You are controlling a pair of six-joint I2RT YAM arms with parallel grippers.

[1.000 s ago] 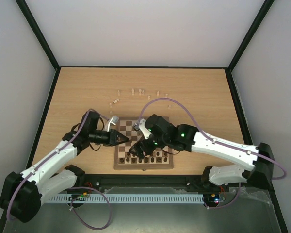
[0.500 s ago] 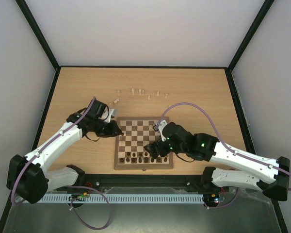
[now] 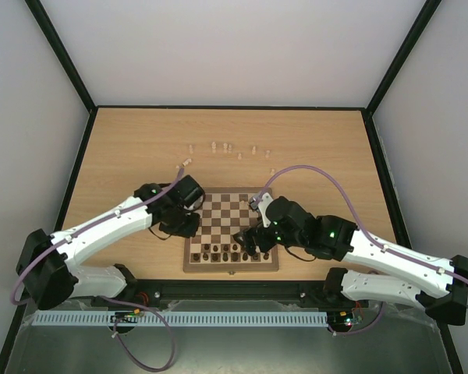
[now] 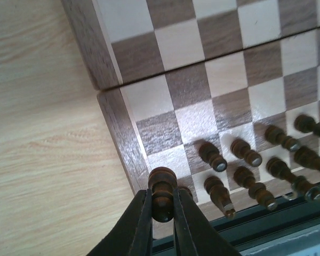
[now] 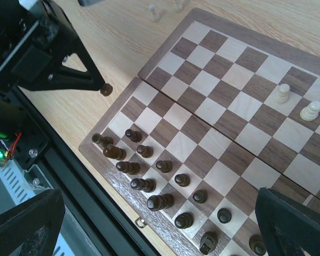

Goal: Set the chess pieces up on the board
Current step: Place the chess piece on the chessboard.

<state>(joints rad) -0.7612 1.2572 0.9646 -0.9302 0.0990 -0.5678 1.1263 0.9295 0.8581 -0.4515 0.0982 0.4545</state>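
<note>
Holding 1 dark piece (image 4: 162, 193): L gripper (image 4: 162, 207), fingers (image 4: 139, 224) pinched onto the piece's stem, round head standing proud of the tips. Piece sat on no square. Wrist cam showed it against the corner of the board (image 4: 113, 120) frame, just past the tips; contact w/ frame could not be told. Board's squares spread ahead and to the right of that gripper, bare tabletop (image 4: 42, 133) to its left.

Item 2: R gripper (image 3: 246, 237), spread wide, nothing held. Its fingers (image 5: 26, 226) showed only at the wrist view's lower corners.
- Beneath it: dark set (image 5: 160, 201), approx. two rows along the board's near edge, exact count unclear.
- Ahead and to its right: 2 pale pieces (image 5: 281, 93), upright, on neighbouring squares.
- Beyond the board, well apart from both grippers: loose pale pieces (image 3: 226, 148) strewn on tabletop, qty unclear.
</note>
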